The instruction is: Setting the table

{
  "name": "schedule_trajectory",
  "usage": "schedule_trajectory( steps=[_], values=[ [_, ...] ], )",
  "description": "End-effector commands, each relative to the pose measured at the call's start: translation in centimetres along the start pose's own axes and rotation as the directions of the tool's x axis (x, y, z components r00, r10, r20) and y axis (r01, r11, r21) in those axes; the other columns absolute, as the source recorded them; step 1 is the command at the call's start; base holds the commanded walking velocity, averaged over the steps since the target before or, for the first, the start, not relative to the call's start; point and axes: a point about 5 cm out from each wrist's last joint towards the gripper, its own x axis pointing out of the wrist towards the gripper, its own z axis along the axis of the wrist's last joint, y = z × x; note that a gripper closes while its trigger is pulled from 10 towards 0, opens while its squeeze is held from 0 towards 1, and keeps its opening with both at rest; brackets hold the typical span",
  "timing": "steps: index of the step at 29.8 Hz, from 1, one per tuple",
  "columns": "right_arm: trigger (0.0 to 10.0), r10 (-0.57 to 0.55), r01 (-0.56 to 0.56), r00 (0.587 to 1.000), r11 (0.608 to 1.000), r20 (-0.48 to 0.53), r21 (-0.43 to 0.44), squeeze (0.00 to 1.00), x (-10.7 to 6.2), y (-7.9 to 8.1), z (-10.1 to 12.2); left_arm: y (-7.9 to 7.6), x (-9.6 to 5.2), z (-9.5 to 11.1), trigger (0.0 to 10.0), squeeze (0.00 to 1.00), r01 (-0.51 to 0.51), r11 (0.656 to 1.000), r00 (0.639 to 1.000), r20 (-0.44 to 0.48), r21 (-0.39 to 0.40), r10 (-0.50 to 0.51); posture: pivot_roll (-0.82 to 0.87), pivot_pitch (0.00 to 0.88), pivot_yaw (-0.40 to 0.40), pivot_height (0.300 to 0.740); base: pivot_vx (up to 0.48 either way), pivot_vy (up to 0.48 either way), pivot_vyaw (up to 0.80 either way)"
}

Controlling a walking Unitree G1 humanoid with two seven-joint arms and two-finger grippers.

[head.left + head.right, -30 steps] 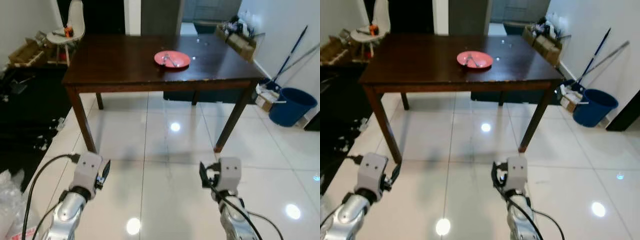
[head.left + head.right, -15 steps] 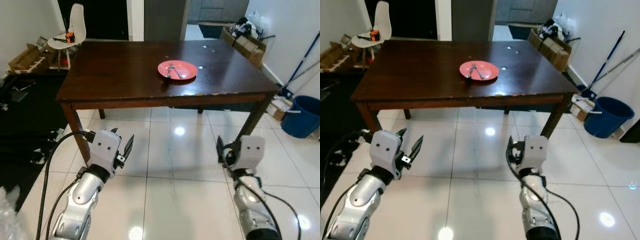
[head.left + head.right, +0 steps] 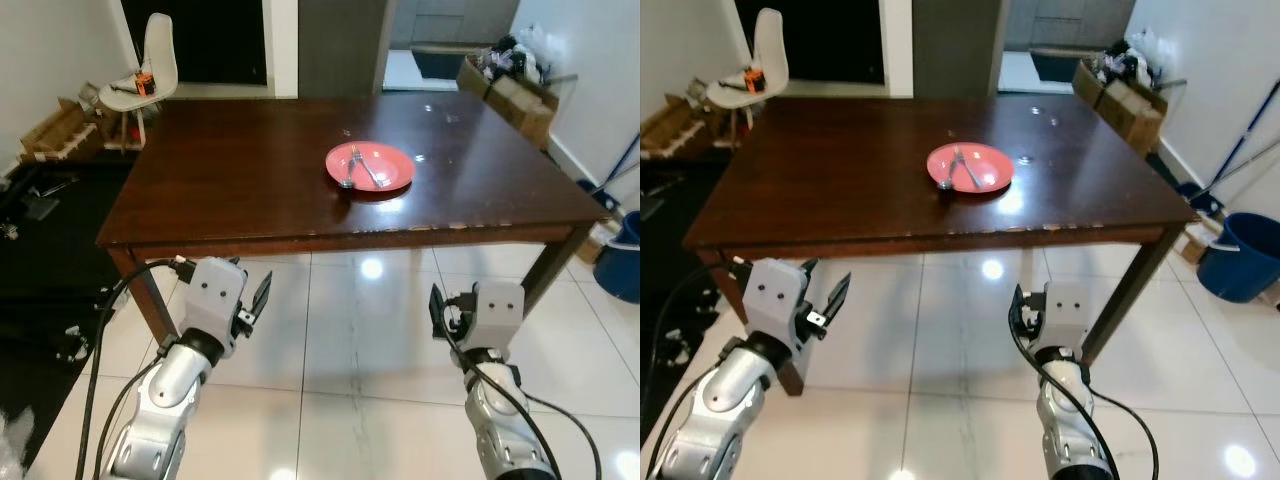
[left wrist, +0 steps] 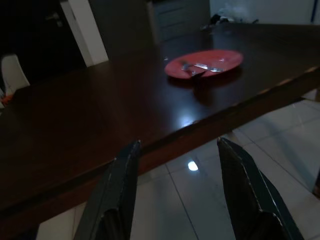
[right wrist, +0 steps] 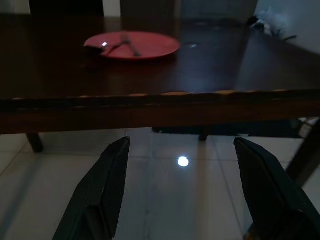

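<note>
A red plate (image 3: pixel 369 166) lies on the dark wooden table (image 3: pixel 230 180), right of its middle, with a spoon (image 3: pixel 349 171) and a fork (image 3: pixel 375 171) resting on it. My left gripper (image 4: pixel 177 197) is held low before the table's near edge, open and empty. Out to the right, also short of the near edge, my right gripper (image 5: pixel 180 195) is open with nothing between its fingers. Both wrist views look along the tabletop at the plate (image 5: pixel 131 45).
A white chair (image 3: pixel 135 75) stands at the table's far left corner, with boxes and clutter on the floor beside it. A cardboard box (image 3: pixel 505 85) sits at the far right. A blue bucket (image 3: pixel 1243 257) and mop handles stand by the right wall. Glossy white tiles lie underfoot.
The camera has come closer to the table, which now looms larger. Both arms have risen a little.
</note>
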Motion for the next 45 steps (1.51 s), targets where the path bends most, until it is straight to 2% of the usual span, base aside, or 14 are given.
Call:
schedule_trajectory(
  steps=[1,10,17,36,38,39,40,42,45],
  values=[
    [10.0,0.004,-0.004,0.999,1.0,-0.035,0.004,0.0,-0.4,0.2,-0.7,0.0,-0.1,-0.3,10.0,0.0,-0.002,1.0,1.0,-0.027,0.003,0.002,0.03,0.027,0.07,0.74,0.368,-0.304,0.0],
    [10.0,0.008,-0.008,0.999,1.0,-0.039,0.007,0.0,-0.5,0.4,-0.7,0.2,0.0,-0.4,10.0,0.0,-0.02,1.0,0.999,-0.041,-0.011,0.02,0.03,0.029,0.071,0.74,0.361,-0.31,0.0],
    [10.0,0.012,-0.012,0.999,1.0,-0.044,0.01,0.0,-0.7,0.6,-0.8,0.8,0.2,-0.7,10.0,0.0,-0.046,0.999,0.996,-0.076,-0.004,0.046,0.03,0.031,0.072,0.74,0.443,0.0,0.0],
    [10.0,0.02,-0.02,0.999,1.0,-0.049,0.011,0.0,-0.9,0.8,-0.9,1.0,0.3,-0.5,10.0,0.0,-0.058,0.998,0.996,-0.068,-0.01,0.057,0.03,0.035,0.072,0.74,0.474,0.0,0.0],
    [10.0,0.045,-0.044,0.998,0.999,-0.043,0.008,0.0,-0.8,1.1,-0.7,1.1,0.3,-0.5,10.0,0.0,-0.06,0.998,0.996,-0.067,-0.01,0.059,0.03,0.035,0.072,0.74,0.472,0.0,0.0],
    [10.0,0.132,-0.132,0.991,0.991,-0.011,-0.011,0.0,-0.8,2.1,0.1,1.2,0.3,-0.4,10.0,0.0,-0.063,0.998,0.996,-0.065,-0.009,0.062,0.03,0.036,0.075,0.74,0.469,0.0,0.0],
    [10.0,0.132,-0.132,0.991,0.991,-0.011,-0.011,0.0,-0.8,2.1,0.1,1.2,0.3,-0.4,10.0,0.0,-0.063,0.998,0.996,-0.065,-0.009,0.062,0.03,0.036,0.075,0.74,0.469,0.0,0.0],
    [10.0,0.24,-0.239,0.97,0.971,0.042,-0.025,0.0,-0.7,3.4,1.5,1.5,0.1,-0.2,10.0,0.0,-0.06,0.998,0.996,-0.06,-0.016,0.059,0.03,0.037,0.077,0.74,0.448,0.0,0.0],
    [10.0,0.271,-0.27,0.961,0.962,0.058,-0.025,0.0,-0.7,3.8,2.0,1.6,0.1,-0.1,10.0,0.0,-0.056,0.998,0.997,-0.058,-0.023,0.054,0.03,0.038,0.078,0.74,0.424,0.0,0.0]
  ],
)
